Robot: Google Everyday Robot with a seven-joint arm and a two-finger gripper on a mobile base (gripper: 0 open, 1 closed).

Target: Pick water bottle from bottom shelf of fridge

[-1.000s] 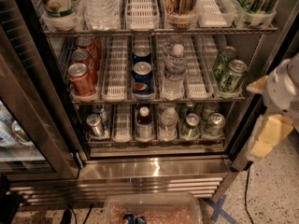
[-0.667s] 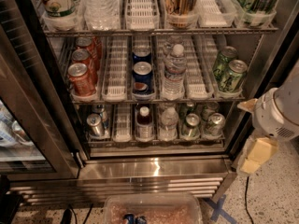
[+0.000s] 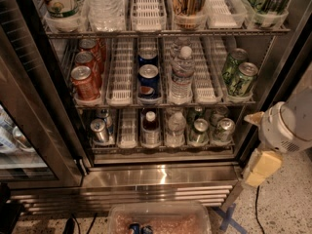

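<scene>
The fridge (image 3: pixel 161 175) stands open in front of me. On its bottom shelf (image 3: pixel 161 149) the water bottle (image 3: pixel 175 126) stands upright in the middle lane, clear with a white cap. To its left is a white-capped bottle of dark liquid (image 3: pixel 150 126). To its right are a green can (image 3: pixel 199 130) and a silver can (image 3: pixel 223 129). My gripper (image 3: pixel 260 168) hangs outside the fridge at the lower right, below the white arm housing (image 3: pixel 287 126). It is level with the fridge sill, well right of the bottle, and holds nothing.
A silver can (image 3: pixel 100 130) stands at the shelf's left. The middle rack holds red cans (image 3: pixel 85 82), blue cans (image 3: pixel 147 79), a larger water bottle (image 3: pixel 181 74) and green cans (image 3: pixel 240 74). The glass door (image 3: pixel 29 121) at left is closed. A clear bin (image 3: pixel 158 219) sits on the floor.
The arm and gripper have moved down and to the left, from beside the middle rack to beside the fridge's lower right corner. The drinks have not moved.
</scene>
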